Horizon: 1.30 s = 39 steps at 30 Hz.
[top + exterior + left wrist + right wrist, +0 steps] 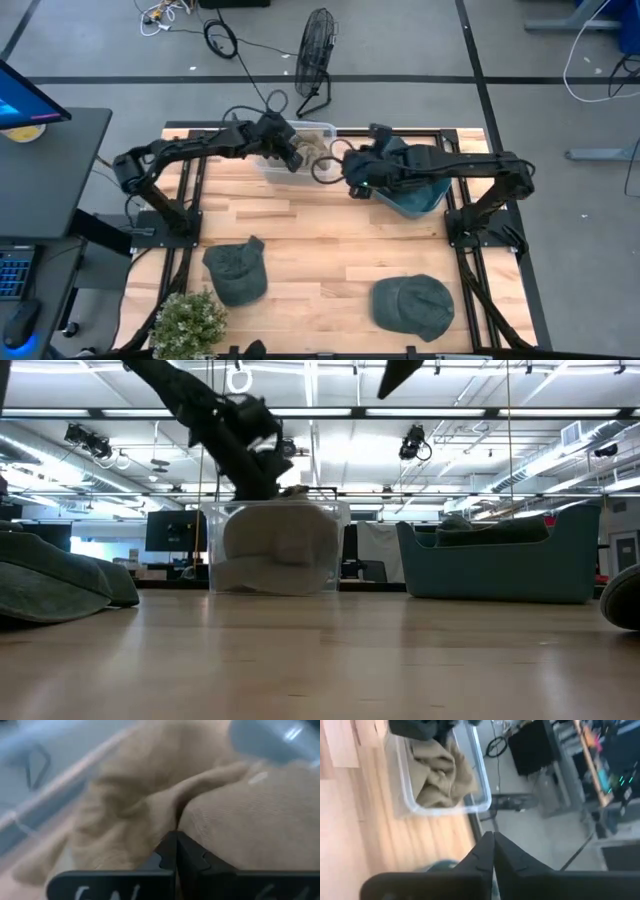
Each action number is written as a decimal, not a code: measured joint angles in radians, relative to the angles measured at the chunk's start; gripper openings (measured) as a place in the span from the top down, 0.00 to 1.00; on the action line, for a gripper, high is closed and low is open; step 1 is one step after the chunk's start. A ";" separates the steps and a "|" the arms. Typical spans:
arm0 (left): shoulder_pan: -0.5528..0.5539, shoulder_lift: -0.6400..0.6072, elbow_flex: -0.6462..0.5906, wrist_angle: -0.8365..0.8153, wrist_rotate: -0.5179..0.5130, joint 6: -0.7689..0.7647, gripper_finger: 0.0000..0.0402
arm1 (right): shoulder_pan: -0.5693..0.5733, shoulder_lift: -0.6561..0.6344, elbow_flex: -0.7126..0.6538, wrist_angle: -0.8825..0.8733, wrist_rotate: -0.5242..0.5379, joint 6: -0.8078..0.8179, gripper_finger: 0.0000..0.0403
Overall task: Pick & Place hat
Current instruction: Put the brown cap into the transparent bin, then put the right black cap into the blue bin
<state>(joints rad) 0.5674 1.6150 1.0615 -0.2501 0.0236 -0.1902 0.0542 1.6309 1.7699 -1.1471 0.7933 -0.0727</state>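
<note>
Tan hat [150,805] bunched inside clear bin [275,550], at the table's back edge, just left of the teal bin [500,560]. Left gripper [290,152] right over the clear bin, fingertips [175,851] pressed together down at the tan fabric; no clear sign of cloth pinched between them, so likely closed on nothing. Hat directly ahead of and below those tips, crumpled, no readable long axis. Left arm clearly nearer the hat. Right gripper [352,182] beside the clear bin, between it and the teal bin, fingers [492,851] also closed, holding nothing, looking back at the clear bin. Two dark green hats [237,272] [412,303] well forward of the clear bin near the front edge; plant [188,322] at front-left corner. No brands or legible writing anywhere.
</note>
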 joint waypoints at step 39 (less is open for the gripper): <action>-0.182 -0.420 -0.001 -0.099 0.081 0.244 0.91 | 0.465 -0.003 -0.298 -0.214 -0.772 0.635 0.95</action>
<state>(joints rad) 0.3854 1.1954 1.0603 -0.3496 0.1050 0.0540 0.5190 1.6279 1.4717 -1.3609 0.0212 0.5620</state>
